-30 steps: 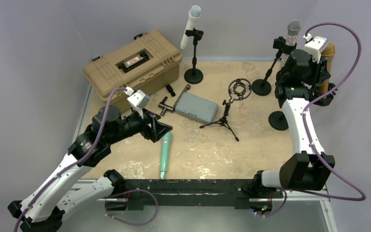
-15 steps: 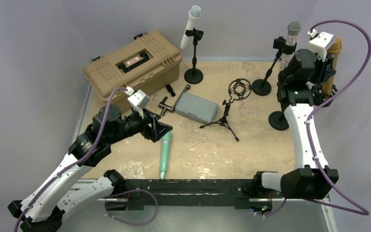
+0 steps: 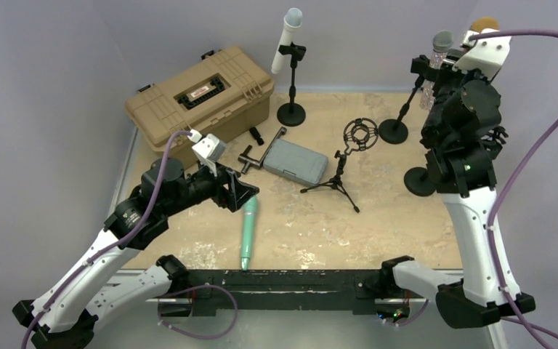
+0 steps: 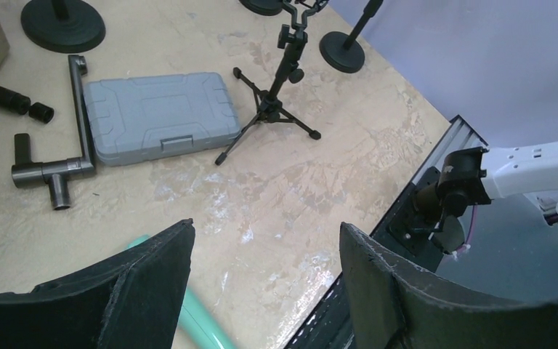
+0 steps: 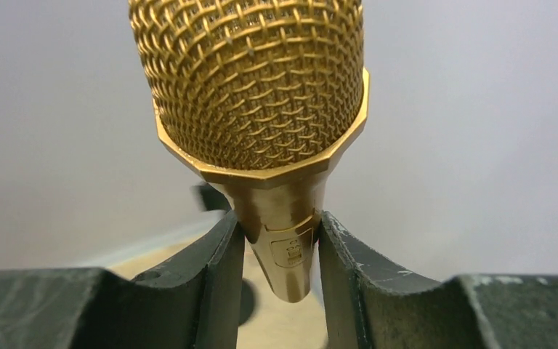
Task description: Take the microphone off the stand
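Right gripper (image 5: 282, 227) higher, clamped on gold microphone (image 5: 251, 80), seemingly off stand (image 3: 418, 182); left gripper (image 4: 267, 231) apart.

The gold microphone (image 5: 251, 94) has a woven metal mesh head, bright and glossy, above a polished faceted collar and a smooth, shiny gold body. The right fingers (image 5: 207, 291) are matt and dark, speckled and scuffed along their edges. The left fingers (image 4: 142, 287) are matt black with rough, frayed rims. The worktop (image 4: 349, 174) is pale, matt and blotchy, worn in whitish patches. The grey case (image 4: 160, 116) is moulded matt plastic. The T-shaped tool (image 4: 43, 171) is dull bare metal.
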You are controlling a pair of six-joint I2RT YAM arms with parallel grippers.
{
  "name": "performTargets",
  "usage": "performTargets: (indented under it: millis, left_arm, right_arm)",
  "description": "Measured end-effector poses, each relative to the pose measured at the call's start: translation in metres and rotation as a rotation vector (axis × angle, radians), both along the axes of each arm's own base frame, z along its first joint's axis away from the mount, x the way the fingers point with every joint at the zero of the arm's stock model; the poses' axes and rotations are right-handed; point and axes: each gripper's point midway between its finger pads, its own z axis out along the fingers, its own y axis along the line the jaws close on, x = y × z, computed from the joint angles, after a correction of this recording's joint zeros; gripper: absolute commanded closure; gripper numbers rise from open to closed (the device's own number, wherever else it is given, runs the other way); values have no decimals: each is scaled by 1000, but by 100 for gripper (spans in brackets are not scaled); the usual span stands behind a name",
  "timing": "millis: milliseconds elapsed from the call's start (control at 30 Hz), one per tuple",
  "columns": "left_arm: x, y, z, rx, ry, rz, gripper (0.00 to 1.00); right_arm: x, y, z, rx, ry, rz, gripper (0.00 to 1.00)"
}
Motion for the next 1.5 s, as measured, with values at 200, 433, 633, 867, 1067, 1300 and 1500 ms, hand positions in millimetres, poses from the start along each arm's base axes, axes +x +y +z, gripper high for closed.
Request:
performTargets:
  millis: [200,433,633,867,1067,1300,1500]
  left_arm:
    - [7,8,1,8,-15,59,29]
    - [15,42,7,1,-77,234,29]
    - [22,86,21,-35,-143,440,29]
    - [25,105,23,-45,-165,532,30]
    - [25,108,23,-46,-169,549,30]
    - [22,113,28,-61,-182,564,30]
    - [22,114,28,-63,-184,564,30]
  right_arm:
    - [24,88,1,184,-71,518,100]
    - [35,257,-89,494,186,1071,100]
    - [-27,402,-222,694,629,1339,100]
    - [-96,452,-322,885,973,1285,100]
    - [-109,466,-357,997,1070,1099,100]
    - [-115,460,-412,1043,1178,845,100]
    - [-122,449,-434,1004,1226,757,100]
